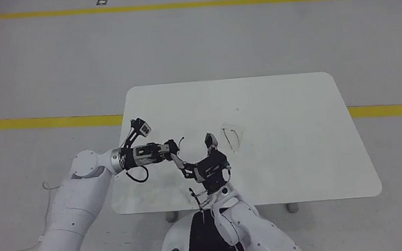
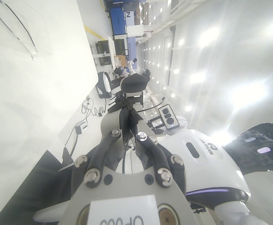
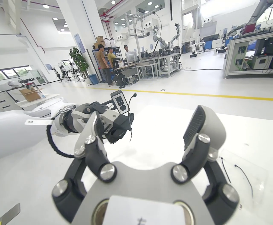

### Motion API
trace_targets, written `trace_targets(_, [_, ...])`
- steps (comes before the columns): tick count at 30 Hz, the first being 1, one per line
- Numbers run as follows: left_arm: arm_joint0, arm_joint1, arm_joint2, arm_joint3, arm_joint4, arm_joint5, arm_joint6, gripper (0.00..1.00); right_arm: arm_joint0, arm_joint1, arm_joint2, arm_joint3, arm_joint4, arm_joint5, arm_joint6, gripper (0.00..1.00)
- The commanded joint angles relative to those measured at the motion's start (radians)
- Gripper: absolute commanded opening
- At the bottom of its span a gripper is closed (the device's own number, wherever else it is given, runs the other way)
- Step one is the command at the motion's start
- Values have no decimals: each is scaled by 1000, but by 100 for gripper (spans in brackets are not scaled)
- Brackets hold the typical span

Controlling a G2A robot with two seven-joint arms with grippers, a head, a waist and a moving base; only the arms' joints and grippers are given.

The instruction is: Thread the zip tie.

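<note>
The right gripper (image 3: 147, 125) gapes wide. At its nine o'clock, the left gripper (image 3: 119, 127) pinches the zip tie (image 3: 129, 115) upright over the table (image 3: 162, 144). I'd catch the dangling tail squarely, then curl it headward. Farther off, spare ties (image 3: 245, 176) lie to the right.

In the top view, just left of centre, the thin black plastic zip tie (image 1: 180, 141) was too small to tell whether its tail entered its head. Where the grey, black-padded left end effector (image 3: 122, 127) pinched the strap, that stretch was hidden. The left wrist view's edge cut off the clear plastic bag (image 2: 23, 29).
</note>
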Motion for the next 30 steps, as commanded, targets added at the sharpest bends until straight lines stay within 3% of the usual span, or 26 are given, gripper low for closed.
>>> trace_targets(1, [0, 0, 0, 0, 0, 0, 0, 0, 0, 0, 0, 0, 0, 0, 0, 100])
trace_targets(8, [1, 0, 0, -1, -1, 4, 7, 0, 1, 0, 1, 0, -2, 0, 1, 100])
trace_targets(12, [15, 9, -29, -30, -75, 97, 10, 0, -4, 10, 14, -3, -123, 29, -53, 100])
trace_targets(15, [30, 19, -52, -50, -158, 208, 0, 0, -10, 22, 21, -6, -190, 41, -91, 100])
trace_targets(18, [49, 33, -62, -88, -234, 284, 0, 0, 38, 53, -16, 32, -190, 85, -131, 100])
trace_targets(19, [53, 40, -72, -86, -240, 297, 0, 0, 73, 71, -47, 61, -190, 126, -143, 100])
trace_targets(20, [54, 44, -73, -89, -230, 304, 0, 0, 102, 85, -77, 84, -190, 157, -149, 100])
trace_targets(23, [60, 49, -64, -94, -261, 324, 0, 0, 208, 133, -139, 145, -190, 157, -162, 100])
trace_targets(24, [55, 51, -80, -81, -236, 268, 38, 0, 225, 144, -154, 149, -190, 157, -163, 100])
trace_targets(30, [55, 51, -80, -81, -236, 268, 38, 0, 231, 152, -145, 142, -190, 157, -164, 100])
